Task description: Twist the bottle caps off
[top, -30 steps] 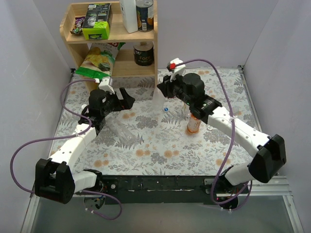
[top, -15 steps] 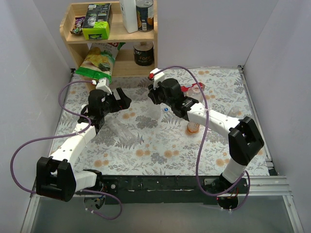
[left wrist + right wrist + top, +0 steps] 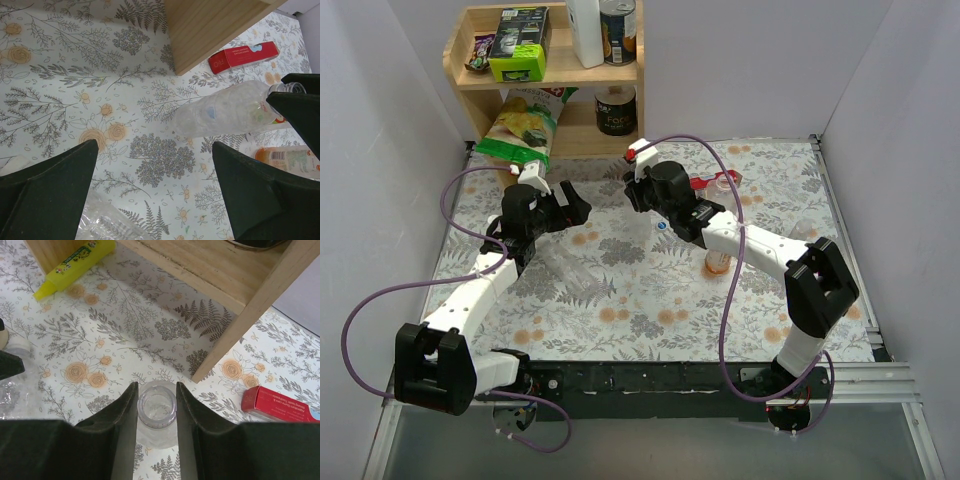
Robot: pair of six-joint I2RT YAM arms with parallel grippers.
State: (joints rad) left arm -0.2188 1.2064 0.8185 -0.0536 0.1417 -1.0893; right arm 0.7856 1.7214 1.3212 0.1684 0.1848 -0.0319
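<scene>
Bottle cap [image 3: 661, 226]: one small round bluish cap lies loose on the floral cloth [image 3: 760, 185], just right of the clear bottle [image 3: 642, 222].

Top view. My right pincer [image 3: 636, 200] sits over the top of that bottle. My left pincer [image 3: 580, 205] is spread, holds nothing, and lies apart to the left. A crushed bottle [image 3: 565, 262] of thin, crinkled, colourless plastic lies near my left forearm. The orange bottle [image 3: 718, 262] stands under my right forearm, so its top is hidden. The wooden shelf [image 3: 555, 80] is at the back.

Left wrist view. My left pincer [image 3: 155, 145] has both dark fingers far apart, with only printed cloth and part of the crushed bottle between them. The clear bottle [image 3: 225, 110] is smooth, slim and translucent. Its threaded neck is bare and reaches into the dark fingers of my right pincer. The orange bottle [image 3: 287, 157] shows a pale label. A flat red box [image 3: 242, 56] lies beside the shelf's leg.

Right wrist view. My right pincer [image 3: 156, 390] is narrowed onto the clear bottle [image 3: 157, 410], with one finger on each side of its round, open, colourless rim. As far as I can see both fingers touch it, and there is no cap on it. A yellow tube [image 3: 75, 265] lies by the shelf, and the red box [image 3: 280, 405] lies to the right.
</scene>
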